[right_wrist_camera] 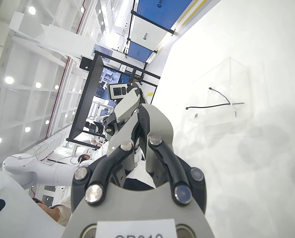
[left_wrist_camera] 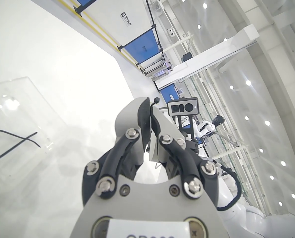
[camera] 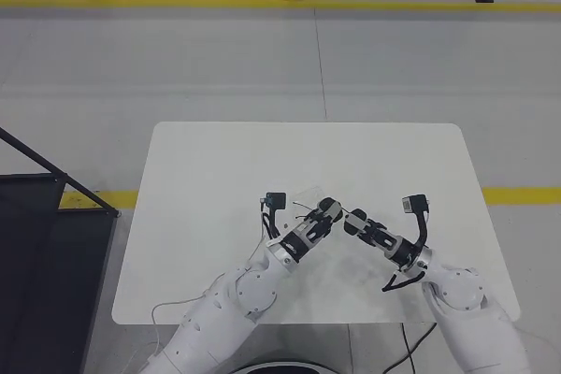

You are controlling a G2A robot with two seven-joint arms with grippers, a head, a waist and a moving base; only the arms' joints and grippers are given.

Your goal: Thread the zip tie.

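Left tool [left_wrist_camera: 149,111] grips tie [left_wrist_camera: 156,99] beside box [left_wrist_camera: 26,92].

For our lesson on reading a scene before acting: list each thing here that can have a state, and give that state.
left gripper: shut on the zip tie, whose head pokes out.
right gripper: shut.
clear box: upright on the table.
spare zip ties: loose, crossed inside the clear box.

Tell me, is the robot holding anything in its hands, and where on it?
The left hand pinches a black zip tie just below its head, which pokes past the fingertips. The right hand is closed; any grip there cannot be told.
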